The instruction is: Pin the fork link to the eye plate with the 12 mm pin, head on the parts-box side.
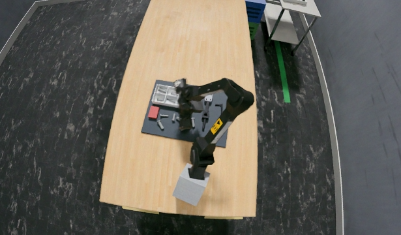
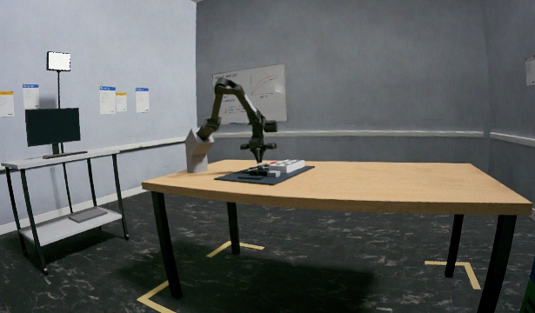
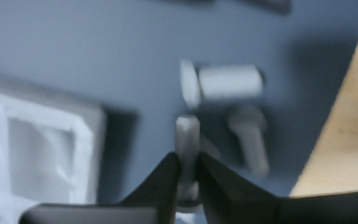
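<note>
Two black fingers of the gripper (image 3: 187, 172) pinch a pale grey pin (image 3: 187, 137), its tip sticking out past them; it hangs above the dark mat (image 3: 105, 55); below lie a thick headed pin (image 3: 225, 82) and a slimmer one (image 3: 250, 137); the white parts box (image 3: 87, 135) sits left; the wooden table (image 3: 345, 135) shows right.

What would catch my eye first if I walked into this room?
Most likely the black robot arm arching over the long wooden table from its grey block. Its gripper has its jaws clamped on a pale pin above a dark mat scattered with more pins, beside a white parts box.
</note>
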Robot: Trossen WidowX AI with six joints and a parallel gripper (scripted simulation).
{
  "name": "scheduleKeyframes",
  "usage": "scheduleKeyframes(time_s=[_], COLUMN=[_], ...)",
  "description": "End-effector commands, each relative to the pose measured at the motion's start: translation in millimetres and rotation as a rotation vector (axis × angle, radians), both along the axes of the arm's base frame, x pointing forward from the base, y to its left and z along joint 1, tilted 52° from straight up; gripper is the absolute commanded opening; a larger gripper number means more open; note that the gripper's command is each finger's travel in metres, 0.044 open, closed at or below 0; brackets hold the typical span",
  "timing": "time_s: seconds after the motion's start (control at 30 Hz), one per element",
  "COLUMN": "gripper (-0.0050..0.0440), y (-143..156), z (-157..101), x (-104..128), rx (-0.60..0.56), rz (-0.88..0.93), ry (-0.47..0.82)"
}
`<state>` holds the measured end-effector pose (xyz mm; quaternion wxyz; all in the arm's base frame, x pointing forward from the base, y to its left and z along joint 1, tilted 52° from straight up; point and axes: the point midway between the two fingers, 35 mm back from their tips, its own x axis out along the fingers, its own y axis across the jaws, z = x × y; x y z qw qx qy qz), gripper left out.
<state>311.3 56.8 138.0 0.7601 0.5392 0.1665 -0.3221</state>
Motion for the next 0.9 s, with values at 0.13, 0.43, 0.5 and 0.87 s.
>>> scheduleKeyframes(time_s=[0.13, 0.43, 0.5, 0.87], gripper=[-0.0050, -0.0050, -0.0050, -0.0050], y=[-43.1, -44.9, -45.1, -45.2], z=[55.7, 54.1, 53.5, 52.7], x=[17.2, 19.5, 19.2, 18.9], rx=[0.179, 0.182, 0.181, 0.180], rz=[-0.121, -0.126, -0.127, -0.127], ry=[-0.096, -0.087, -0.086, -0.084])
